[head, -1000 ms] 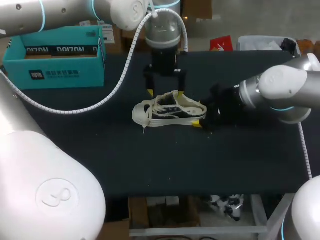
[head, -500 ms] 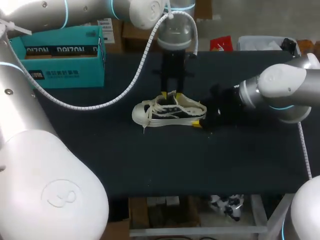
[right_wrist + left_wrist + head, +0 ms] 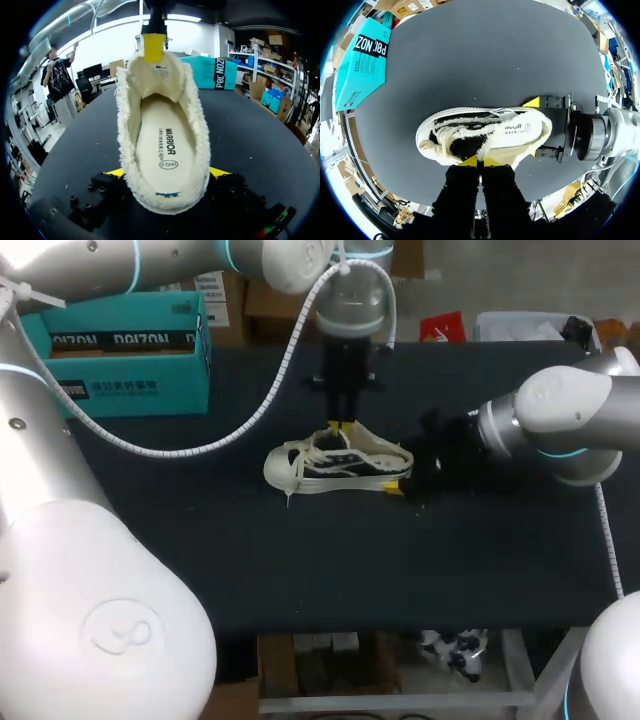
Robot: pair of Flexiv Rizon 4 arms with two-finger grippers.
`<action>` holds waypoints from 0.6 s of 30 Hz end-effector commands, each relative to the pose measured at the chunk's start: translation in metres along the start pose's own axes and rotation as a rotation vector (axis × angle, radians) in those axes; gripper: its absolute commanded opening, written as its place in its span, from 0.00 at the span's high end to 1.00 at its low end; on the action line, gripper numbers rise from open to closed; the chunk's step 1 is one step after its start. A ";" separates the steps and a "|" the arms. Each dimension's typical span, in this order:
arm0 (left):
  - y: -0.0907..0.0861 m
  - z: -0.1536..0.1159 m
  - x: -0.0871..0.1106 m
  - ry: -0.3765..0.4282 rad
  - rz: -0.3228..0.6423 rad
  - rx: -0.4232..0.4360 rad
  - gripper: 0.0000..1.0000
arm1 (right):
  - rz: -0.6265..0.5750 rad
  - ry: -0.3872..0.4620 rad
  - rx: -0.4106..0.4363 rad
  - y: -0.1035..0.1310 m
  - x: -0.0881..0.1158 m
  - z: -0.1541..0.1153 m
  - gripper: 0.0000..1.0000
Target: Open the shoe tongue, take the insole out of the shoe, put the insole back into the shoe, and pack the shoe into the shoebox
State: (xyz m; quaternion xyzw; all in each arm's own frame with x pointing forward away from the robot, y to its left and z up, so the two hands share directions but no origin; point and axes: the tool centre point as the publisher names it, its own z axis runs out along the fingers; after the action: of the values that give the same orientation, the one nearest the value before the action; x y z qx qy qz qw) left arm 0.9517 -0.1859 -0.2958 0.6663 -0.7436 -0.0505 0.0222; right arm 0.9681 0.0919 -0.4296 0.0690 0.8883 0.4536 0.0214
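Shoe [image 3: 338, 462] on table [image 3: 300, 560], insole [image 3: 164, 145] inside, tongue [image 3: 156, 75] pinched, shoebox [image 3: 120, 355] apart

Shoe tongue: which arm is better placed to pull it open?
Left. The left gripper is shut on the tongue from above. The right gripper clamps the shoe at its heel, so it likely serves best as the anchor.

Cream shoe [image 3: 335, 460] upright, insole [image 3: 162, 145] in

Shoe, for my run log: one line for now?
left gripper shut on tongue | right gripper shut on shoe | insole inside shoe
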 end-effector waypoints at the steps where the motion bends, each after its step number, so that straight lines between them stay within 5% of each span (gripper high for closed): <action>1: 0.020 -0.006 -0.039 0.144 -0.015 0.097 1.00 | 0.001 0.000 -0.001 -0.003 -0.002 0.006 1.00; 9: 0.024 0.001 -0.085 0.275 -0.041 0.150 1.00 | 0.001 0.000 -0.001 -0.003 -0.002 0.006 1.00; 18: 0.013 0.032 -0.107 0.330 -0.061 0.103 1.00 | 0.001 0.000 -0.001 -0.003 -0.002 0.006 1.00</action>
State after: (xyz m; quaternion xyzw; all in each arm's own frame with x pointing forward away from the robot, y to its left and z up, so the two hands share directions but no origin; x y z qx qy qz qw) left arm 0.9463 -0.0900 -0.3128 0.6927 -0.7164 0.0542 0.0640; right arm 0.9683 0.0961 -0.4296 0.0689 0.8883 0.4535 0.0211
